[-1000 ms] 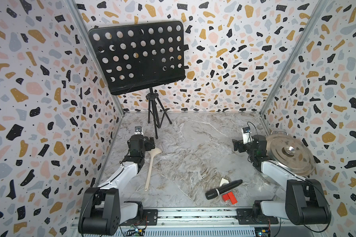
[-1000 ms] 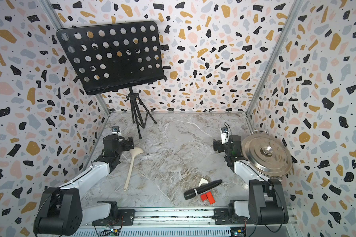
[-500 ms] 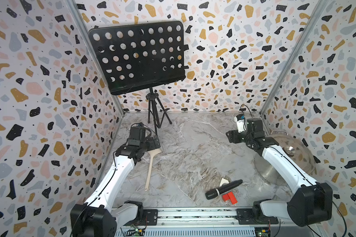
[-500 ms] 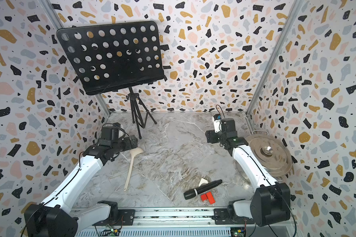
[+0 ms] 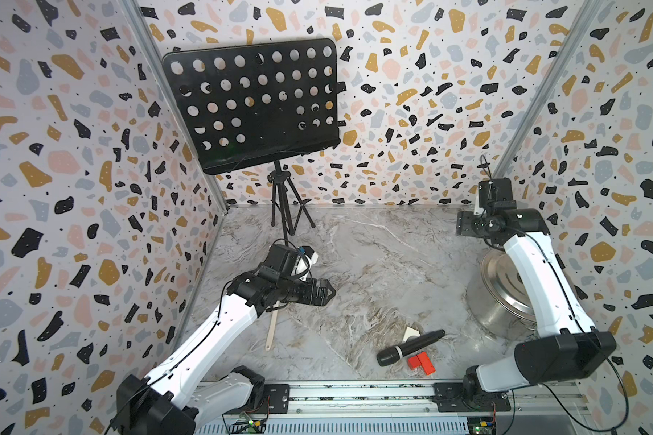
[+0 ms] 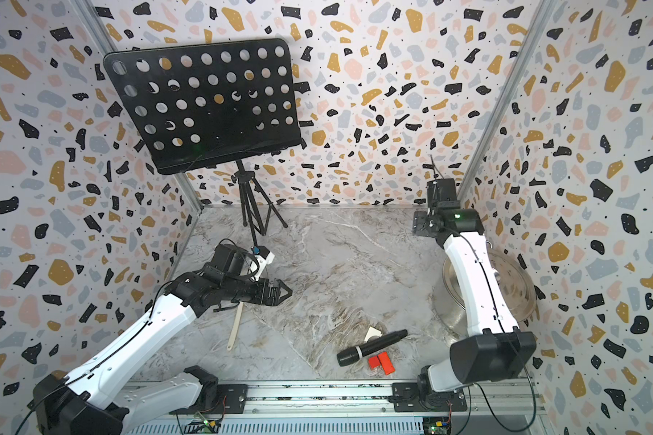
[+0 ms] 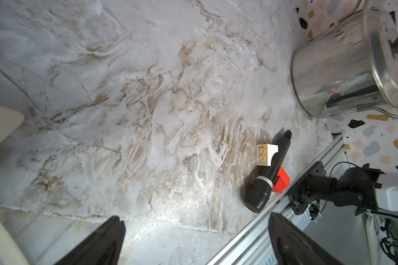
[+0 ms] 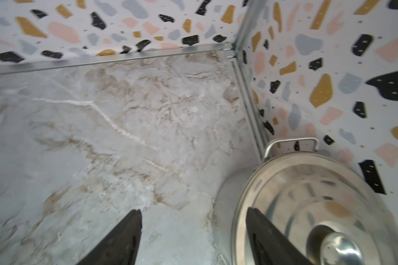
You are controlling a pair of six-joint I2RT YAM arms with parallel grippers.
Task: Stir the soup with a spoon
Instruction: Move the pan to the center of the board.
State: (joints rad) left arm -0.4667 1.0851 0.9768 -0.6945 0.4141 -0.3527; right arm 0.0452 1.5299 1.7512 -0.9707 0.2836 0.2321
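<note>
Spoon (image 5: 271, 331), both top views: flat on the marble (image 5: 374, 263), half under the left arm (image 5: 219, 327), unheld. Left wrist view: left gripper (image 7: 193, 229) spread wide, empty. Right wrist view: right gripper (image 8: 193, 220) parted, empty, near pot (image 8: 225, 190), lid (image 8: 308, 195) on. Done: nothing. Outstanding: lid removal, pickup, stirring.

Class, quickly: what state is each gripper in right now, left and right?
Left gripper: open, holding nothing.
Right gripper: open, holding nothing.
</note>
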